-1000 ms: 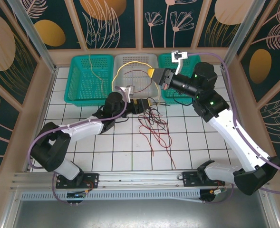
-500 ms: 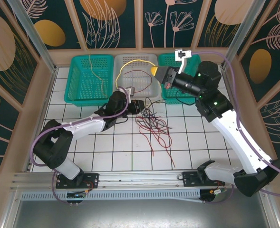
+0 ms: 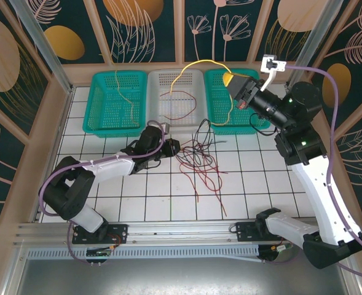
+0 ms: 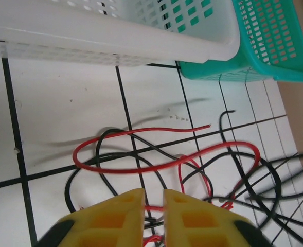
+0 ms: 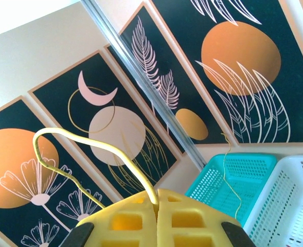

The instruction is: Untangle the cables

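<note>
A tangle of thin red and black cables lies on the tiled floor in front of the baskets. My left gripper is low at the tangle's left edge, its jaws nearly together above a red cable and black strands. More of the red cable and black cable loop ahead of it. My right gripper is raised over the right teal basket, shut on a yellow cable that arcs back toward the white basket. That yellow cable leaves my right gripper between closed fingers.
Three baskets line the back: left teal basket with a thin tan wire, white basket with a red wire, and right teal basket. The white basket's wall is close ahead of the left gripper.
The right gripper has risen and swung right with the yellow cable, drawing it from over the white basket to above the right teal basket. The left gripper has shifted slightly along the tangle's left edge.
</note>
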